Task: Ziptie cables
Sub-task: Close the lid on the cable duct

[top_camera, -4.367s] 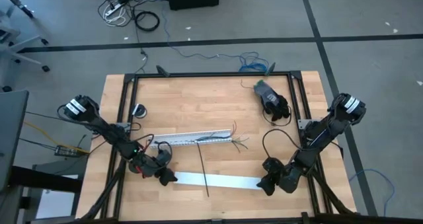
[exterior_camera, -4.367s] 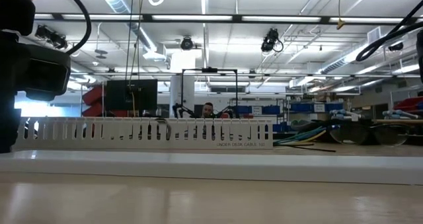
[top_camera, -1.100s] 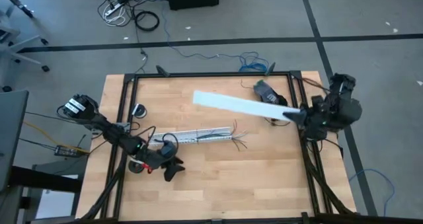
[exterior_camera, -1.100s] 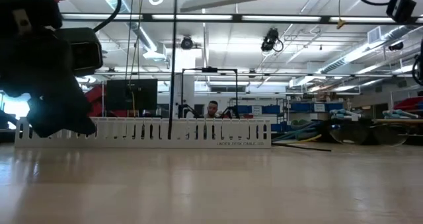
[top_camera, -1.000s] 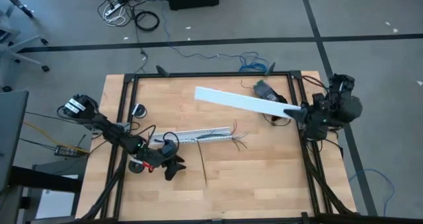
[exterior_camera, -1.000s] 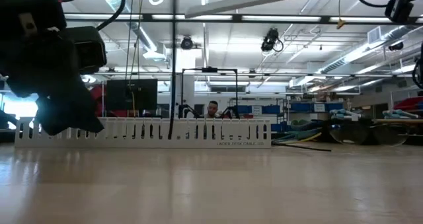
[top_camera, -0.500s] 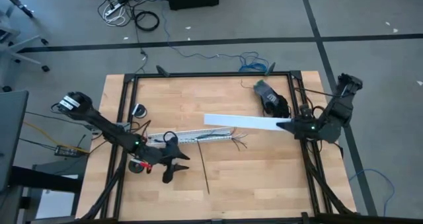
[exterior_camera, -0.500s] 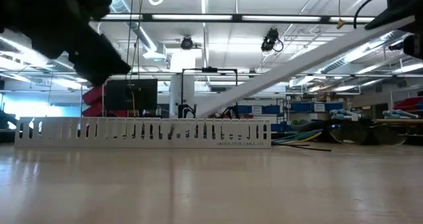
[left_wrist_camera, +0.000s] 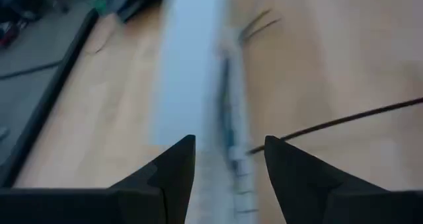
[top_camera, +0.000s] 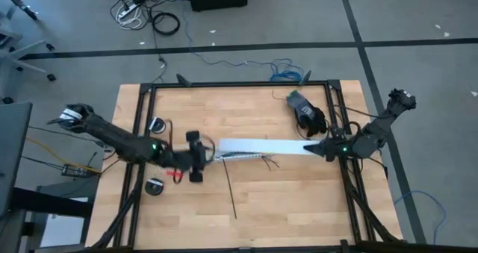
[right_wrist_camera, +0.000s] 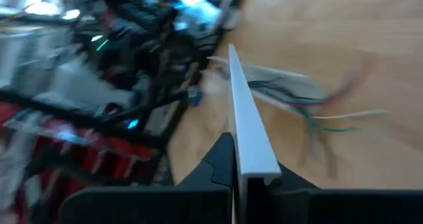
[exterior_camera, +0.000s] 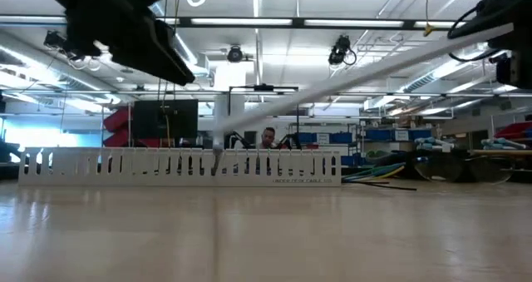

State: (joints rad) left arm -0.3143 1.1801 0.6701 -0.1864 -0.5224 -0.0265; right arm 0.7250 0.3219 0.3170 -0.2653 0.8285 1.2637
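Cables [top_camera: 250,157] lie in the white slotted channel [exterior_camera: 179,165] at mid-table, their loose coloured ends fanning out past its right end. Just near of them, the ziptie [top_camera: 230,189] rests flat on the wooden table [top_camera: 284,201], a thin black strip running from beside the channel toward the near edge. Over the channel's left part, the left gripper [top_camera: 196,157] hangs with its fingers [left_wrist_camera: 173,168] apart and nothing between them. At the right side of the table, the right gripper [top_camera: 312,150] is clamped on one end of a long white cover strip [top_camera: 261,145], which slants down leftward so its far end reaches the channel.
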